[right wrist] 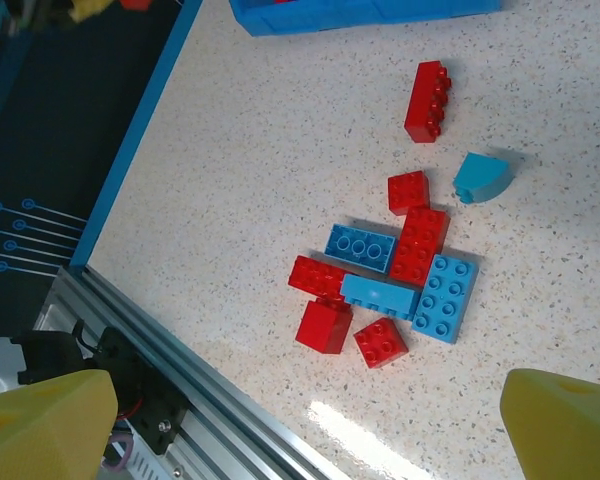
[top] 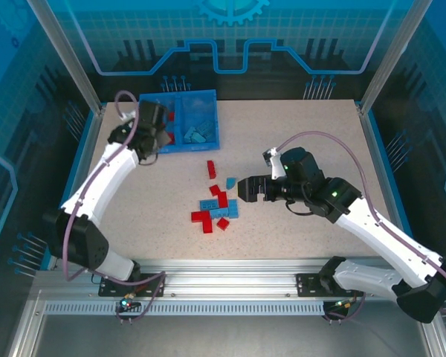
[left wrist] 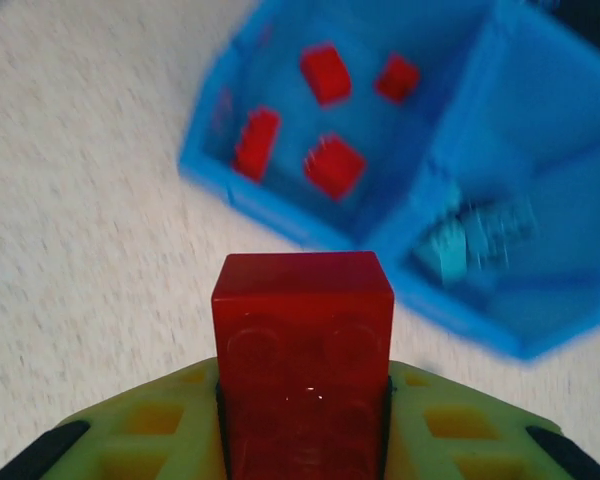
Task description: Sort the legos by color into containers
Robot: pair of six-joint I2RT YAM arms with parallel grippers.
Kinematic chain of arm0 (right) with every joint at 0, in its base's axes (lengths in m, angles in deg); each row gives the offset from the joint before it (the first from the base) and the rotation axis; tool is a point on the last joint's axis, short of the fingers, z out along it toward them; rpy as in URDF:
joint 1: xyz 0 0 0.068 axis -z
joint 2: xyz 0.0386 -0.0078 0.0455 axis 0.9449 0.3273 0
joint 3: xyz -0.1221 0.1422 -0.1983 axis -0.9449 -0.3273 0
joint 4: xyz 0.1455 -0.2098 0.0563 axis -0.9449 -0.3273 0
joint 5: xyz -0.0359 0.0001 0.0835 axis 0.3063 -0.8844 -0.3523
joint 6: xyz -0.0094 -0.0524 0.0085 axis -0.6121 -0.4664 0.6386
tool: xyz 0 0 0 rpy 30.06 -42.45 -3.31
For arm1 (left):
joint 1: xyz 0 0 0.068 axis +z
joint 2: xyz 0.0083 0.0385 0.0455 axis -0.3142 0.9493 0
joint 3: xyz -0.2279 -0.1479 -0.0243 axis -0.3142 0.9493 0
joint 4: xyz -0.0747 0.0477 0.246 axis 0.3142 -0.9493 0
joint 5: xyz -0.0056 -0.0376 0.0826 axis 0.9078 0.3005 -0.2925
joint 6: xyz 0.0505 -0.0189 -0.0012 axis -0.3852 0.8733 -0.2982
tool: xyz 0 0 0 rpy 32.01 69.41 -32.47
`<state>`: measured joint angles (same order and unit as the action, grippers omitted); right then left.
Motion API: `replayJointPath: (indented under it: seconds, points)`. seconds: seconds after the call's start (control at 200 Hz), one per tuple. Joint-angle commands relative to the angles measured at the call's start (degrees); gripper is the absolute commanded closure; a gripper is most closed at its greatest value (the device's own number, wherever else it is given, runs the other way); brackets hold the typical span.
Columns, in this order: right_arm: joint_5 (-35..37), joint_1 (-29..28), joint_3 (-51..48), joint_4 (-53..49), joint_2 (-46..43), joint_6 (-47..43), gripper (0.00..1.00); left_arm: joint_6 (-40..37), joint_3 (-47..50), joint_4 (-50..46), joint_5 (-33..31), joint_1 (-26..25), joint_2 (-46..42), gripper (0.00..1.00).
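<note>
Left gripper [left wrist: 302,410] clamps one red brick [left wrist: 302,320]; bin [left wrist: 280,222] ahead, four red legos [left wrist: 333,165] in its left compartment [left wrist: 375,125]. Right gripper [right wrist: 305,425] gapes wide; ahead, six loose reds [right wrist: 420,243], four blues [right wrist: 446,297]

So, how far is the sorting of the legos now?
Done: four red bricks lie in one compartment of the bin, some light blue bricks in the other. In hand: the left gripper holds a red brick near the bin. Left: about ten loose bricks, red and blue, on the table near the open right gripper.
</note>
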<state>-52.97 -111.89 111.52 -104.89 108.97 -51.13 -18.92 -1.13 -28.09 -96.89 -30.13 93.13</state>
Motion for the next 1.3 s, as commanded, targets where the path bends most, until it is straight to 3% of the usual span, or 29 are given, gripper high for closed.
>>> replayJointPath:
  seconds: [0.0,0.145,0.42,0.66,0.86,1.056,1.296]
  points:
    - [1.4,-1.0,0.9,0.0,-1.8,1.2,0.0,-6.0,-6.7,-0.5,-1.8,3.0,7.7,0.66]
    - [2.7,-1.2,0.3,-1.1,-3.4,1.8,0.0,-8.1,-20.2,-3.4,3.3,5.9,20.7,0.66]
    - [4.1,-1.5,0.5,-3.7,-5.9,2.5,0.0,-9.5,-41.7,-6.5,0.7,6.8,42.6,0.65]
    - [5.0,-1.6,0.9,-5.2,-7.8,2.7,0.0,-10.0,-45.9,-5.4,4.4,7.7,47.9,0.41]
    - [6.8,-1.6,-1.0,-3.2,-7.9,3.4,0.0,-11.1,-38.7,-2.7,7.3,6.6,38.8,0.35]
    - [8.2,-1.6,-1.7,-1.6,-4.9,3.0,0.0,-8.8,-19.4,5.5,11.2,3.4,17.4,0.35]
    - [8.5,-1.5,1.3,0.9,4.3,0.9,0.0,-17.5,2.6,14.1,8.6,-11.3,-11.0,0.32]
